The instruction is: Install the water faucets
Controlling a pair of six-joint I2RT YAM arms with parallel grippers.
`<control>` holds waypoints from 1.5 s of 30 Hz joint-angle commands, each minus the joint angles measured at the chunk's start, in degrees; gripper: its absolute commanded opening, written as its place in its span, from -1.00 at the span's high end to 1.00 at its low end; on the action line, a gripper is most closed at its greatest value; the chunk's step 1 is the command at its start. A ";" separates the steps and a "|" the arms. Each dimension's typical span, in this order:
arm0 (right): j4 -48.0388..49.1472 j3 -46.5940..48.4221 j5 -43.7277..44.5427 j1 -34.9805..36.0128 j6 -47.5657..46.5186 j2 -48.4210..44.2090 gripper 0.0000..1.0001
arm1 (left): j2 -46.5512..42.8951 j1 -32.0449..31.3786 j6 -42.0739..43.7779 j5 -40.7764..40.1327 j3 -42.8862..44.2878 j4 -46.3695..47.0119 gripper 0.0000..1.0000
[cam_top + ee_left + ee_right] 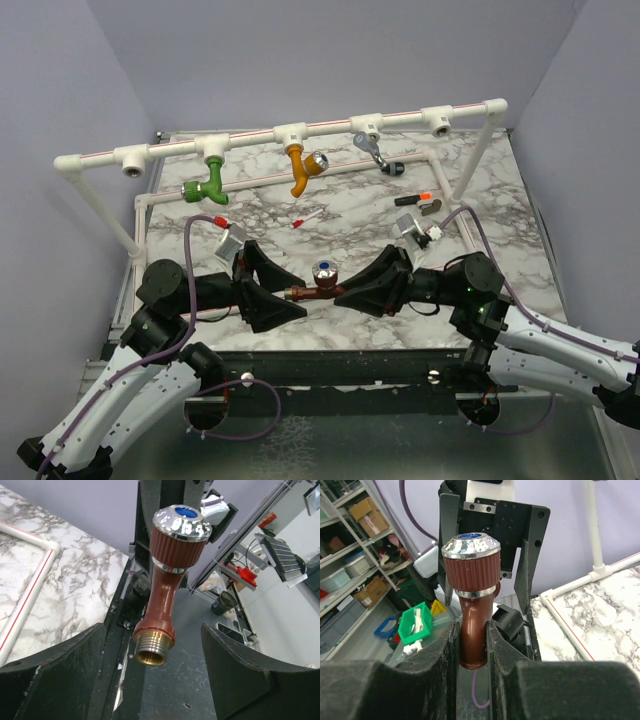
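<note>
Here the dark brown faucet (318, 285) is held in the air between the two arms, above the near part of the marble table (350, 215). The right gripper (471, 625) is clamped on its curved spout, one finger pressed against each side, and the ribbed brown knob with its chrome cap and blue centre stands up above the fingertips. The left gripper (302, 297) faces it from the other side with its jaws wide apart. In the left wrist view the brass threaded end (152, 649) lies between the two fingers and touches neither. At the far side of the table stands the white pipe rail (250, 138). Three taps are seated in tee sockets along it: the green faucet (212, 182) towards the left, the mustard-orange faucet (298, 172) with a chrome knob in the middle, and the silver-grey faucet (370, 148) to its right. The green and orange spouts point down. On the marble below the rail lie a small red-tipped piece (305, 218) and, well to its right, a black-and-orange piece (412, 199).
</note>
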 commanded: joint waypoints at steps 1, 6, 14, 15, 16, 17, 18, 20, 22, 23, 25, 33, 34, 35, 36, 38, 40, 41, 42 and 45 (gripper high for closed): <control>5.38 -0.42 -2.61 -0.64 2.63 0.59 0.99 | -0.22 -0.01 -3.58 2.67 -0.44 8.03 -0.50; 6.00 -0.71 -2.16 -0.84 3.57 0.66 0.99 | 0.67 0.04 -4.68 3.18 -0.48 10.06 -0.37; 5.97 -0.75 -1.52 -1.04 4.21 0.83 0.99 | 2.44 -0.01 -6.41 4.48 -1.05 13.45 -0.04; 5.83 -0.70 -1.21 -1.09 4.14 0.79 0.99 | 2.72 -0.01 -6.64 4.53 -1.05 13.83 0.06; 5.67 -0.63 -1.06 -1.10 4.18 0.85 0.99 | 2.96 -0.01 -6.97 4.58 -1.05 14.38 0.20; 5.49 -0.56 -1.04 -1.18 4.26 0.86 0.99 | 3.21 -0.01 -7.36 4.71 -0.99 15.03 0.34; 5.42 -0.53 -1.13 -1.19 4.42 0.87 0.99 | 3.42 0.01 -7.74 4.79 -0.97 15.55 0.48; 5.37 -0.80 -0.68 -1.25 4.65 0.73 0.99 | 3.71 -0.01 -8.40 4.81 -1.12 16.51 0.76; 5.16 -0.92 -0.36 -1.28 4.74 0.54 0.99 | 3.65 0.01 -8.89 4.71 -1.14 17.09 1.00; 5.15 -0.94 -0.33 -1.30 4.79 0.45 0.99 | 3.52 -0.01 -8.99 4.52 -1.12 17.15 1.00; 5.47 -1.21 -0.58 -1.28 5.00 0.37 0.99 | 2.92 -0.01 -9.00 3.88 -1.19 17.13 1.00; 2.15 -0.33 -0.42 -1.28 3.33 -0.51 0.14 | 1.88 -0.01 -9.07 2.31 -0.76 15.53 1.00; 0.94 0.19 -0.31 -1.29 2.75 -0.60 -0.02 | 1.81 0.01 -8.89 1.93 -0.64 15.04 1.00; -0.57 0.84 -0.18 -1.28 1.99 -0.72 -0.12 | 1.75 -0.01 -8.81 1.65 -0.62 14.67 1.00; -2.30 1.55 -0.02 -1.28 1.00 -0.81 -0.21 | 1.72 0.04 -8.82 1.31 -0.54 14.27 1.00; -6.65 3.38 0.02 -1.32 -1.61 -0.86 -0.31 | 1.55 0.04 -8.35 0.08 -0.21 12.29 1.00; -10.62 5.34 0.27 -1.30 -4.35 -0.89 -0.39 | 1.54 -0.01 -7.87 -0.83 -0.03 10.94 1.00; -11.97 5.68 0.27 -1.30 -5.18 -0.89 -0.41 | 1.54 -0.01 -7.93 -1.05 -0.09 10.62 1.00; -12.87 6.32 0.28 -1.34 -5.71 -0.85 -0.42 | 1.66 -0.01 -7.93 -1.44 -0.15 10.09 1.00; -14.85 8.11 -0.26 -1.28 -7.37 -0.06 -0.43 | 2.19 -0.01 -7.77 -2.47 -0.29 8.34 1.00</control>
